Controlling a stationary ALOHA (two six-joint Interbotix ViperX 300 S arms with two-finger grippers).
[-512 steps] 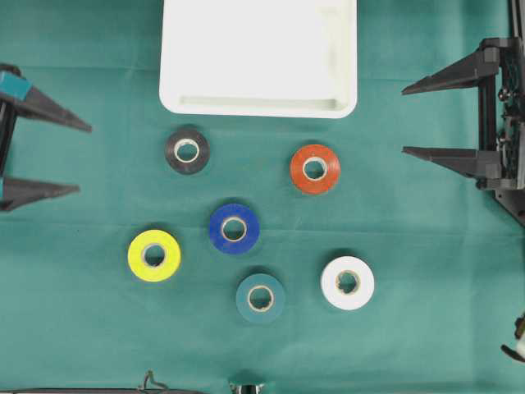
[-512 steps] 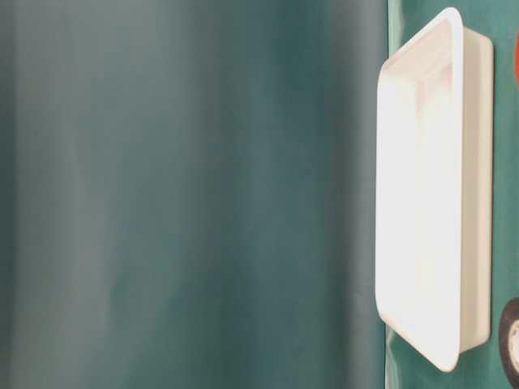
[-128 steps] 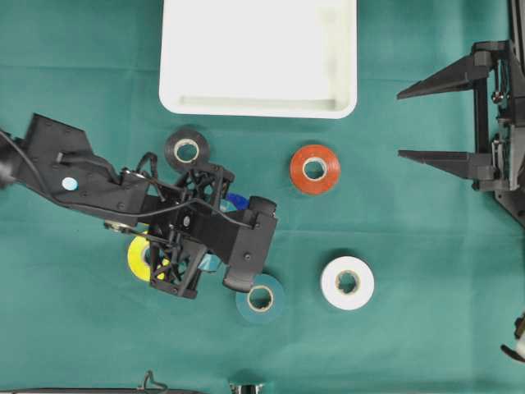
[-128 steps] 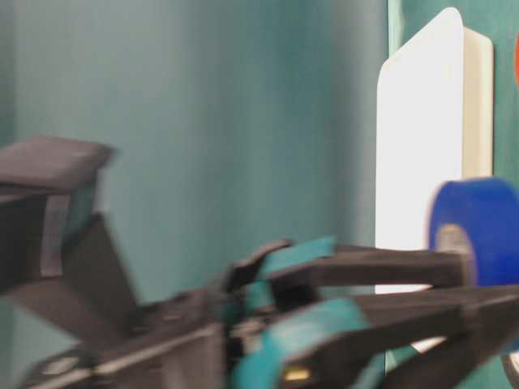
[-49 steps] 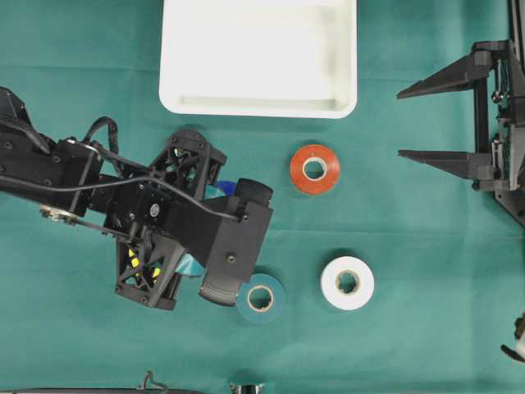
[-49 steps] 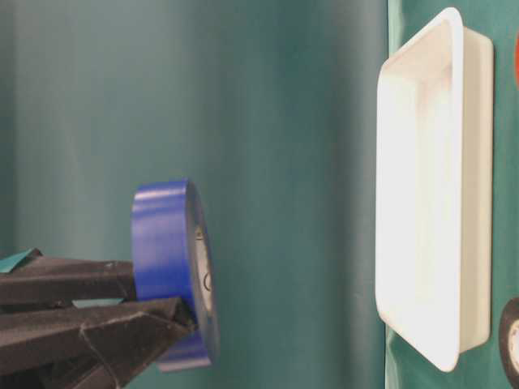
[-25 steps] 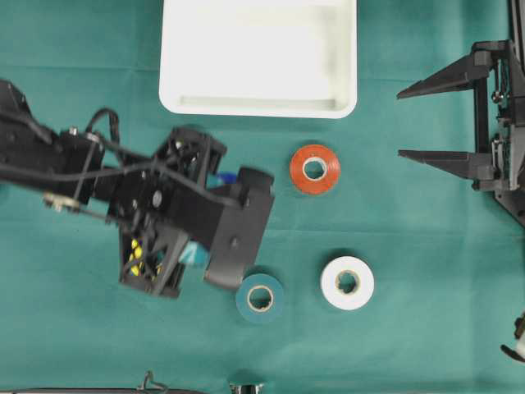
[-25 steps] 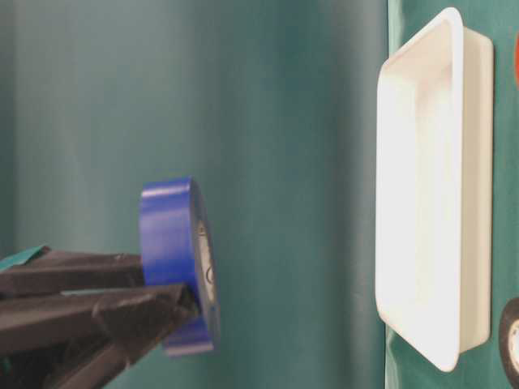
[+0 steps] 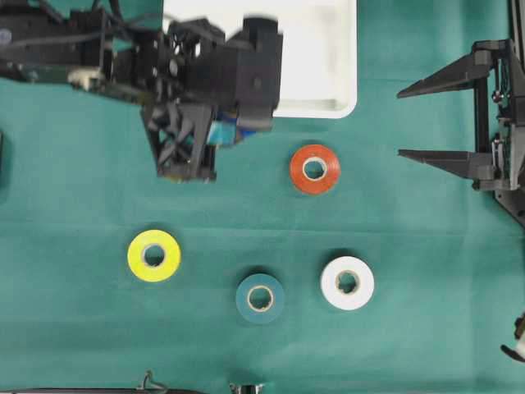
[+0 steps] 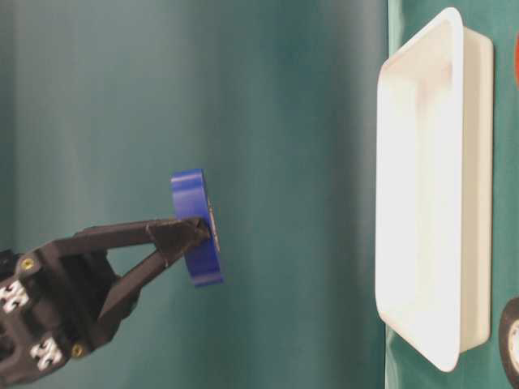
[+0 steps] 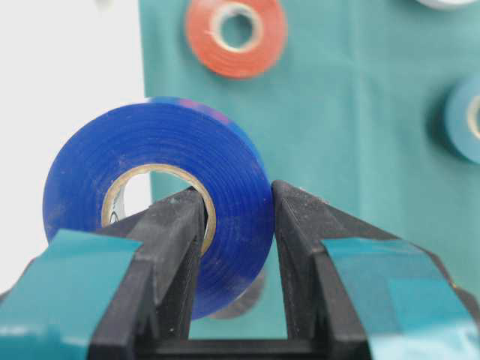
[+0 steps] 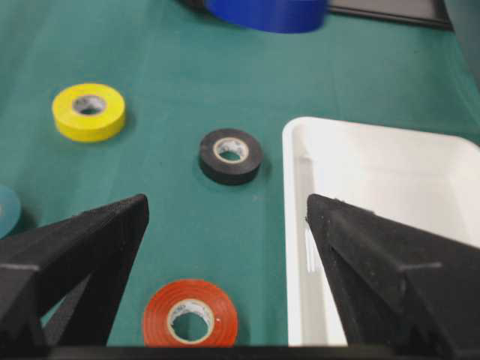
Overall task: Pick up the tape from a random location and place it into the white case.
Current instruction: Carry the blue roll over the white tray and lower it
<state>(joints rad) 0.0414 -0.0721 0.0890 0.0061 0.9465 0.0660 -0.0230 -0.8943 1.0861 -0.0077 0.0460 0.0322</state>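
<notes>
Overhead view, largest to smallest. You see the green cloth (image 9: 74, 312) filling the frame. At top centre lies the white case (image 9: 328, 74), its left half covered by the left arm (image 9: 82, 41), which enters from the upper left.

Your left gripper (image 11: 236, 225) is clamped on the blue tape roll (image 11: 157, 195): in the left wrist view one finger passes through the roll's core and the other presses its outer face, so the roll stands on edge. In the table-level view the blue tape roll (image 10: 195, 235) hangs clear of the white case (image 10: 430, 194), well to its left in the frame.

At the right edge, your right gripper (image 9: 447, 115) has its jaws spread wide with nothing between them.

Below the case, flat on the cloth, lie:
- the red tape roll (image 9: 315, 169), centre right;
- the white tape roll (image 9: 348, 282), lower right;
- the teal tape roll (image 9: 261, 298), bottom centre;
- the yellow tape roll (image 9: 154, 255), lower left.

The right wrist view adds the black tape roll (image 12: 231, 155), flat just left of the case's corner.
</notes>
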